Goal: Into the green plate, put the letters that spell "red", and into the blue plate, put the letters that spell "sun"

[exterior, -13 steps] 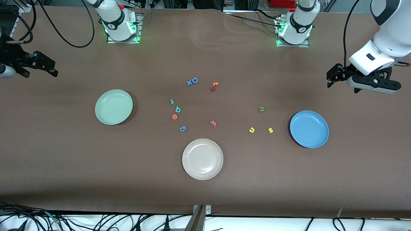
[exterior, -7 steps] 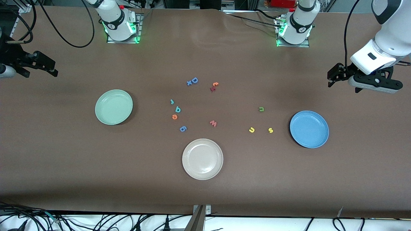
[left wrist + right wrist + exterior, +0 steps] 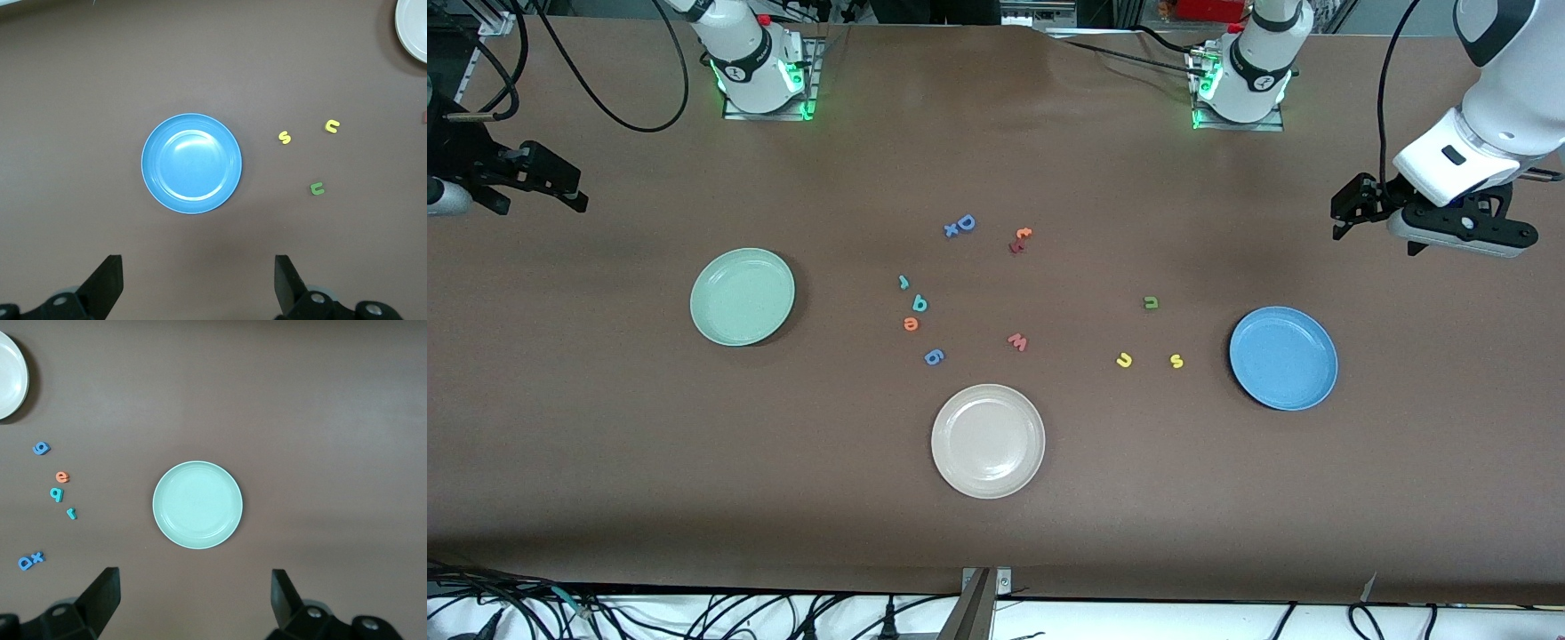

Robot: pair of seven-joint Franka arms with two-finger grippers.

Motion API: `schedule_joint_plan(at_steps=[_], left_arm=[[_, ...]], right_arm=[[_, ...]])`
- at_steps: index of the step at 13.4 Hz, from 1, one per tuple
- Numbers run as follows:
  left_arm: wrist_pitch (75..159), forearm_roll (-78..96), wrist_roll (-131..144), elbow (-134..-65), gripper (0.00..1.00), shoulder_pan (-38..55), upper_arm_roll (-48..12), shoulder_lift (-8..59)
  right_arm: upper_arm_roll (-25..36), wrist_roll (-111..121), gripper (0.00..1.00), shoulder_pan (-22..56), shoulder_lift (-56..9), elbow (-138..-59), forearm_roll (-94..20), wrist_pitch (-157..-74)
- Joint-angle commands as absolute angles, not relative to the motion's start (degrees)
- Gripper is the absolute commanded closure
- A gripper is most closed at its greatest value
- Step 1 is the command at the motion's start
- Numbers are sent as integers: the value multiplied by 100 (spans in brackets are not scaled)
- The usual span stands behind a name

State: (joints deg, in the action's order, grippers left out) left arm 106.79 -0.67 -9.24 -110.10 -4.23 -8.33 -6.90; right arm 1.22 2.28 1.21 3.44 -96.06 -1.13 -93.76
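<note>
The green plate [image 3: 743, 296] lies toward the right arm's end, the blue plate [image 3: 1283, 357] toward the left arm's end. Between them lie the teal r [image 3: 903, 282], teal q [image 3: 919, 304] and orange e [image 3: 911, 324], close together. Nearer the blue plate are the green n [image 3: 1151, 303], yellow u [image 3: 1124, 360] and yellow s [image 3: 1176, 361]. My left gripper [image 3: 1337, 218] hangs open and empty above bare table beside the blue plate [image 3: 191, 163]. My right gripper [image 3: 574, 191] hangs open and empty above bare table beside the green plate [image 3: 197, 505].
A beige-white plate [image 3: 988, 440] sits nearest the front camera at mid-table. Other letters lie around: a blue g [image 3: 934, 356], a pinkish w [image 3: 1017, 341], a blue D with an x [image 3: 960, 225], and an orange and a red letter [image 3: 1020, 240].
The left arm's hand wavered very slightly in place. Plates, letters and the right arm have not moved.
</note>
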Motion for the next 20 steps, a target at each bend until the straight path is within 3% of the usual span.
schedule_joint_plan(at_steps=[1, 8, 11, 20], left_arm=[[10477, -193, -826, -10767, 0, -387, -853, -624], [10450, -176, -826, -10767, 0, -413, -861, -624], [10450, -167, -783, -10775, 0, -773, -1361, -633], [10450, -185, -606, -10775, 0, -747, -1389, -668]], right_arm=[[53, 211, 0, 123, 352, -9519, -202, -9272], [62, 211, 0, 123, 352, -9519, -202, -9264], [62, 211, 0, 123, 352, -9519, -202, -9264], [62, 211, 0, 123, 352, -9519, -202, -9264]])
